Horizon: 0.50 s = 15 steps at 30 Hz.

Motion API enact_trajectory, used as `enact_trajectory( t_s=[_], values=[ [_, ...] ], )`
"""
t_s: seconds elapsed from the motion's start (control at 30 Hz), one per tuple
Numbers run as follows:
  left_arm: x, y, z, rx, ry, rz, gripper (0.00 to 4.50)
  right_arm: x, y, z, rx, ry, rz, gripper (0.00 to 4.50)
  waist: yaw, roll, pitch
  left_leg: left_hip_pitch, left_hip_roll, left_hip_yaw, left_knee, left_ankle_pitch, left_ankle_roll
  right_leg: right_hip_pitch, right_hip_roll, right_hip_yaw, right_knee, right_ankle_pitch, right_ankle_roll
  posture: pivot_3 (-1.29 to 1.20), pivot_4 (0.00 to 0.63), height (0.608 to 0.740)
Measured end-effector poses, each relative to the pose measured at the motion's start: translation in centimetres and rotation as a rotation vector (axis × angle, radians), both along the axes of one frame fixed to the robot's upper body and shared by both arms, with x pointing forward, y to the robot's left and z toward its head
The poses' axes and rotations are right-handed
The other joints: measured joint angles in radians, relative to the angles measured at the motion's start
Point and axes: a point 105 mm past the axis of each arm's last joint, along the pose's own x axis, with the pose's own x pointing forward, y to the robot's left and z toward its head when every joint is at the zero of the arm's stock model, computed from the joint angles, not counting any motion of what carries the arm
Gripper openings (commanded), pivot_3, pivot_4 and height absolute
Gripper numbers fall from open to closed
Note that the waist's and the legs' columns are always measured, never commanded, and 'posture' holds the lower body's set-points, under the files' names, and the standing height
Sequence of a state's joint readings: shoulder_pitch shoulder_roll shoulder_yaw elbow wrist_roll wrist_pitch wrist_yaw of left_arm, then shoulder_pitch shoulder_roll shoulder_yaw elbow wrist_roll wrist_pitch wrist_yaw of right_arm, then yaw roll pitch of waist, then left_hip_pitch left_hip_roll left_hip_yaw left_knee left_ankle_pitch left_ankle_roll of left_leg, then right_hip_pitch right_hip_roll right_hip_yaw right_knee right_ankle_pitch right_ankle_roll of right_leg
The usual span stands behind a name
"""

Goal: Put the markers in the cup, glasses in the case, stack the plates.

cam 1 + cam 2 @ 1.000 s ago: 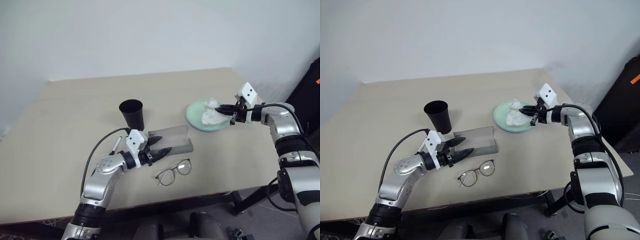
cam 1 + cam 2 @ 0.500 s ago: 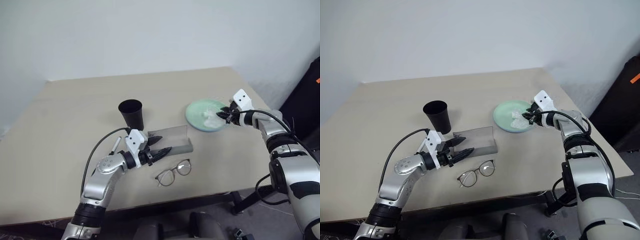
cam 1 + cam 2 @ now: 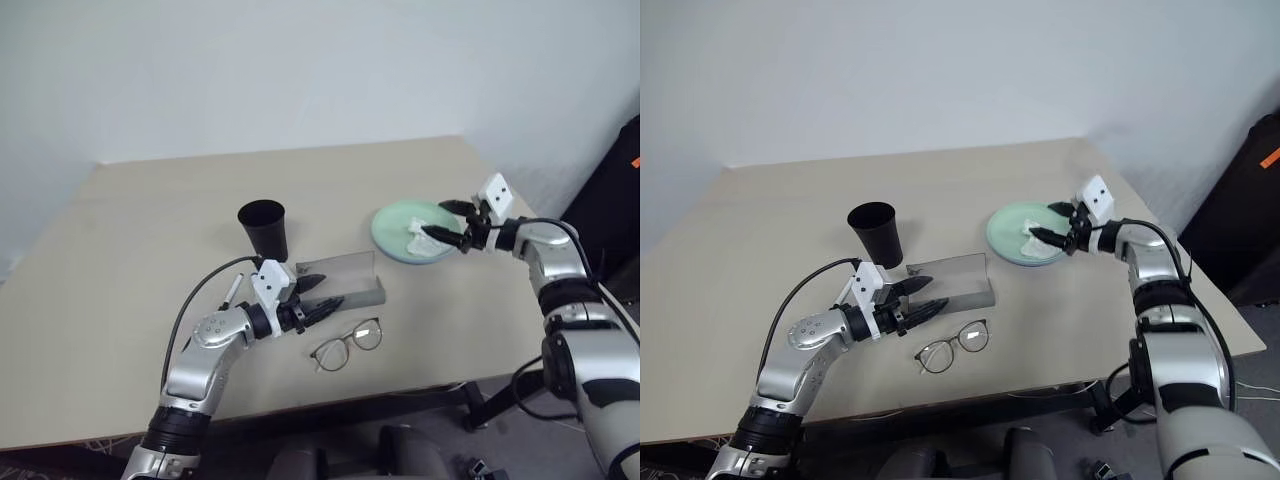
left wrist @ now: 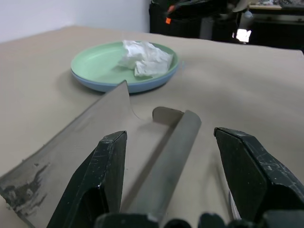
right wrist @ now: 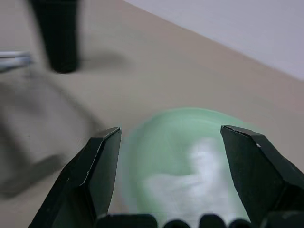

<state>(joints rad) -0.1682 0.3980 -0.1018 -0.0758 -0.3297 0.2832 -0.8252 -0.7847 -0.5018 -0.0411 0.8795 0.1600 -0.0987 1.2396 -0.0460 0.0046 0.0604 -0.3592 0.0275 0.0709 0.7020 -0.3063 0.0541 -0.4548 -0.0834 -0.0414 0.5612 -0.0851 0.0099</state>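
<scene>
- Left eye view: the right end effector (image 3: 445,222) hangs over the right edge of the stacked plates (image 3: 392,225), fingers apart and gripping nothing. A crumpled tissue (image 3: 421,235) lies on the pale green top plate. The case (image 3: 348,277) lies open mid-table, the black cup (image 3: 264,229) stands just behind it, and the glasses (image 3: 347,343) lie in front of it on the table (image 3: 120,270). A marker (image 3: 232,290) lies beside the left forearm.
- Right eye view: the left end effector (image 3: 921,299) hovers at the near left end of the case, fingers apart and empty.
- Left wrist view: its two fingers (image 4: 107,166) frame the open case, with the green plate resting on the blue one beyond, the tissue in it.
- Right wrist view: the spread fingers (image 5: 102,164) bracket the green plate and the white tissue; the cup stands in the background.
- Step in hand, as I judge it: drawing away from the tissue just let go on the plate. To do it well, keep the fingers apart, clear of the wad, and draw back gently so the plates stay aligned.
- No brand, label or writing is legible anywhere.
</scene>
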Motion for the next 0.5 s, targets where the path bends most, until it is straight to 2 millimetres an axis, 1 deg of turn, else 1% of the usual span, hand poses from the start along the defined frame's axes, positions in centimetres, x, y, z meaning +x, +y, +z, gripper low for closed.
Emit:
enact_trajectory(
  t_s=[0.07,0.13,0.23,0.27,0.37,0.43,0.5],
  values=[
    [-0.2,-0.1,-0.2,0.004,0.014,-0.020,3.09,-2.4,0.2,-1.5,0.013,0.066,0.086,3.62,0.002,0.001,0.000,0.000,0.000,0.000,0.001,0.000,0.000,-0.001,0.000,0.000,0.001,0.000,0.000,0.00,0.000,0.740],
    [-0.3,-0.2,-0.2,0.007,0.020,-0.034,3.09,-3.5,0.2,-1.9,0.005,0.097,0.126,3.62,0.002,0.002,0.000,0.000,0.000,0.001,0.002,0.000,0.000,-0.001,-0.001,0.000,0.003,0.000,0.000,0.00,0.000,0.740],
    [-0.5,-0.5,-0.3,0.017,0.034,-0.074,3.09,-5.3,0.4,-2.0,-0.030,0.106,0.182,3.62,0.004,0.002,0.000,0.000,0.000,0.000,0.005,0.000,-0.001,-0.002,-0.001,0.000,0.009,-0.002,0.000,0.00,0.000,0.740],
    [-0.6,-0.6,-0.3,0.024,0.038,-0.096,3.09,-5.9,0.6,-2.3,-0.044,0.113,0.197,3.62,0.004,0.002,0.000,0.001,0.000,0.000,0.005,0.000,-0.001,-0.002,-0.001,0.000,0.009,-0.002,0.000,0.00,0.000,0.740],
    [-0.7,-1.1,0.0,0.020,0.054,-0.150,3.09,-6.8,0.9,-3.5,-0.053,0.146,0.211,3.62,0.003,0.001,0.000,0.001,0.000,0.000,0.006,0.002,-0.004,-0.002,-0.001,0.000,0.009,-0.002,0.000,0.00,0.000,0.740],
    [-1.0,-1.3,0.2,0.015,0.087,-0.202,3.09,-7.0,0.8,-4.0,-0.052,0.158,0.195,3.62,0.003,0.001,0.001,0.000,0.000,0.000,0.007,0.003,-0.005,-0.002,-0.001,0.000,0.010,-0.002,0.000,0.00,0.000,0.740],
    [-1.4,-1.4,0.0,0.050,0.123,-0.265,3.09,-7.0,0.8,-4.1,-0.050,0.155,0.183,3.62,0.003,0.000,0.001,0.000,0.000,-0.001,0.007,0.004,-0.008,-0.002,-0.001,0.000,0.010,-0.002,0.000,0.00,0.000,0.740]
  ],
)
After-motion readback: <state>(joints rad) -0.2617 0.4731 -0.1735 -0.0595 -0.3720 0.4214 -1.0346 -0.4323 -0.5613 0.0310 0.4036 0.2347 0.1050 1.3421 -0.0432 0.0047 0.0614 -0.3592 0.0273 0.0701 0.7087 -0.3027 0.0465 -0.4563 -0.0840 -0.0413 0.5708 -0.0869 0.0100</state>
